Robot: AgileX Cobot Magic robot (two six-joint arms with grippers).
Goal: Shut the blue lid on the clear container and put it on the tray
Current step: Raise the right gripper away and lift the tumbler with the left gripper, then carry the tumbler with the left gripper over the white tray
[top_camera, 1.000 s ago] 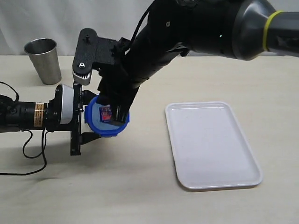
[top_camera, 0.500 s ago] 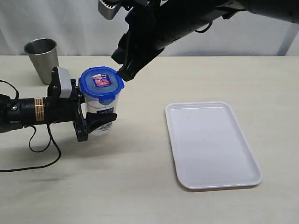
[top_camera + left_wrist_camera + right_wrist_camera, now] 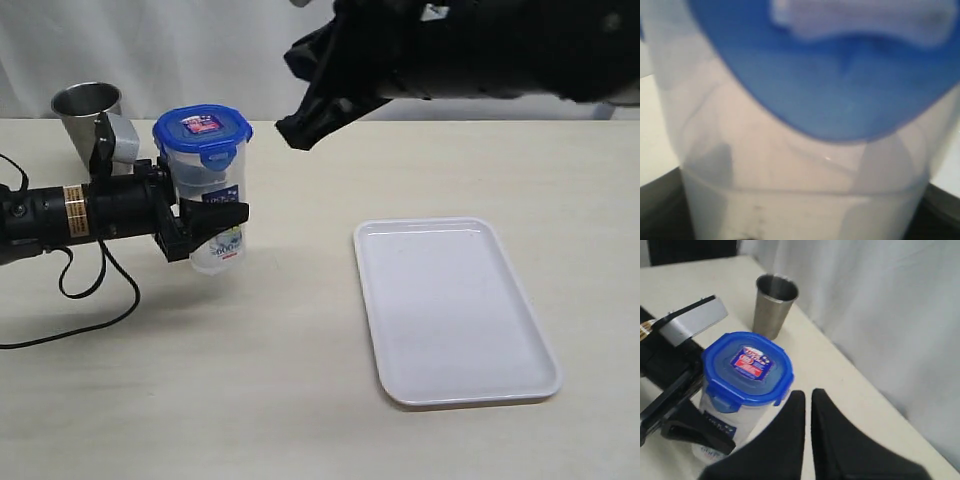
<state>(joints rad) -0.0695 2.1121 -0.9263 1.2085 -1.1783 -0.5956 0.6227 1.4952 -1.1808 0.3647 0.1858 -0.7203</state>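
The clear container stands upright in my left gripper, whose dark fingers clamp its labelled side. The blue lid sits on top, sticker up, with its tabs down along the rim. In the left wrist view the container fills the picture, blurred. My right gripper hangs in the air just right of the lid, shut and empty. In the right wrist view its black fingertips meet beside the lid. The white tray lies flat on the right.
A grey steel cup stands at the back left, just behind my left arm, and also shows as the cup beyond the lid. A black cable loops on the table below the left arm.
My right gripper lifted off the lid, moved up and right, and shut. My left gripper brought the container upright and carried it a little up and left.
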